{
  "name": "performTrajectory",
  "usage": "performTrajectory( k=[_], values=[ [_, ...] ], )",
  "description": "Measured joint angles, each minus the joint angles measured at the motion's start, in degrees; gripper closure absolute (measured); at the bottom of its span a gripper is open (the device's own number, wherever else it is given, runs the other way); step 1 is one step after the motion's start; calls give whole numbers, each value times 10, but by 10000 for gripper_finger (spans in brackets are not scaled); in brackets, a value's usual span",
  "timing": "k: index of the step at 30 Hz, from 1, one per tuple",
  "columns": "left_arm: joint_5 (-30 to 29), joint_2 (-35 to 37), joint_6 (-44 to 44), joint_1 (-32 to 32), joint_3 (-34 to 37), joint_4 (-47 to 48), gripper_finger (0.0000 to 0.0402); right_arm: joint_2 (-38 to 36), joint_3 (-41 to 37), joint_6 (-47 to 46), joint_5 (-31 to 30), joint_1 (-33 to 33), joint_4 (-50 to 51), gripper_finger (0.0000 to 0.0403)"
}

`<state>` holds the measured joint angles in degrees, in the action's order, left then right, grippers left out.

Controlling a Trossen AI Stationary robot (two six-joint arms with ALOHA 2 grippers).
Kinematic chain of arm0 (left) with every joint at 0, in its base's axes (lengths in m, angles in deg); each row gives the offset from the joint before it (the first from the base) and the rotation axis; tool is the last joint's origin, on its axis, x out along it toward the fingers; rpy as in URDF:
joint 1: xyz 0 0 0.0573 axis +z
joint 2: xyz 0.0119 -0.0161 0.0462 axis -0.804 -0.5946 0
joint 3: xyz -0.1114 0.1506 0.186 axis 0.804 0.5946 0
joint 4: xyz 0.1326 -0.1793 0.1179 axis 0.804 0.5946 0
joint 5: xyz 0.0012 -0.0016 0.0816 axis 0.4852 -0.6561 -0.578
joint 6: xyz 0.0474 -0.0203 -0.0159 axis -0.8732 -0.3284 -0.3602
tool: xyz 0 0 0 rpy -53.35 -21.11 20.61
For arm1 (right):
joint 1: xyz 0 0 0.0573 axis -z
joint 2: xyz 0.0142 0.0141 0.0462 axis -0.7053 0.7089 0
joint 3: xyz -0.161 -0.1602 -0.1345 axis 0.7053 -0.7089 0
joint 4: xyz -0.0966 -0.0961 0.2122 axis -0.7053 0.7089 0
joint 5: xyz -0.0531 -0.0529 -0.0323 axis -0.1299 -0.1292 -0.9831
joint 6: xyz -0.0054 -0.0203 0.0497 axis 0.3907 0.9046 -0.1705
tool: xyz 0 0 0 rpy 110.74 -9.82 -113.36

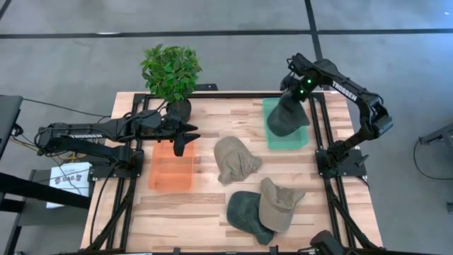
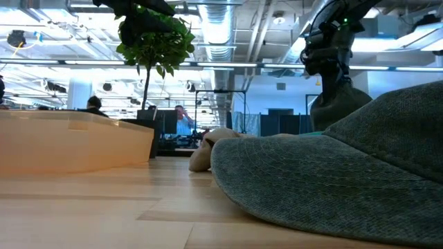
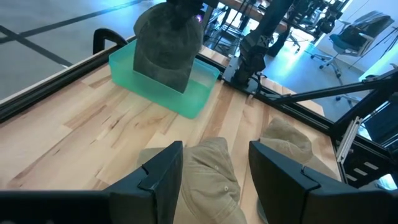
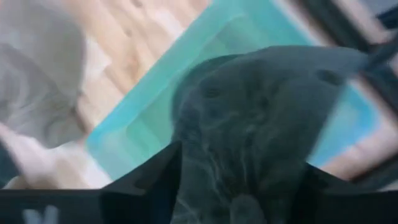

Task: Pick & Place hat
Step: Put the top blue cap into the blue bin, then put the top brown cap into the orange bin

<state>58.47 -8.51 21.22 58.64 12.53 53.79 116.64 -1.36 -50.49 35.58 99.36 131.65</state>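
My right gripper (image 1: 296,95) is opening on a dark grey-green hat (image 1: 286,117) that hangs over the green bin (image 1: 272,138) at the table's far right. It also shows in the left wrist view (image 3: 168,50) and the right wrist view (image 4: 249,137). My left gripper (image 1: 190,134) is open and empty above the orange bin (image 1: 171,170). A tan hat (image 1: 235,159) lies on the table's middle. A dark green hat (image 1: 248,212) and a tan cap (image 1: 279,205) lie near the front edge, the cap resting partly on the green one. My right gripper has the dark hat at its top (image 3: 177,22), between the two opening fingers, which come from above and point down. The hat hangs below the fingers, its lower part (image 3: 163,74) down inside the green bin; whether it rests on the bin's floor I cannot tell.
A potted plant (image 1: 170,74) stands at the table's far edge left of centre. Black rails (image 1: 320,134) run along both sides of the table. In the low view the dark green hat (image 2: 332,187) fills the near right.
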Motion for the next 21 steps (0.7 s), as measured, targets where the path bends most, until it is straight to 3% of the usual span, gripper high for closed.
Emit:
performTrajectory(
  k=[5, 12, 21],
  values=[
    [0, 0, 0, 0, 0, 0, 222, 0, 35, -26, -73, 0, 21, 163],
    [-1, 0, 0, 0, 0, 0, 222, 0, 63, -91, -186, -7, 42, 162],
    [-31, 0, -53, 1, 0, 5, 222, -18, 73, -150, -186, -64, 38, 197]
  ],
)
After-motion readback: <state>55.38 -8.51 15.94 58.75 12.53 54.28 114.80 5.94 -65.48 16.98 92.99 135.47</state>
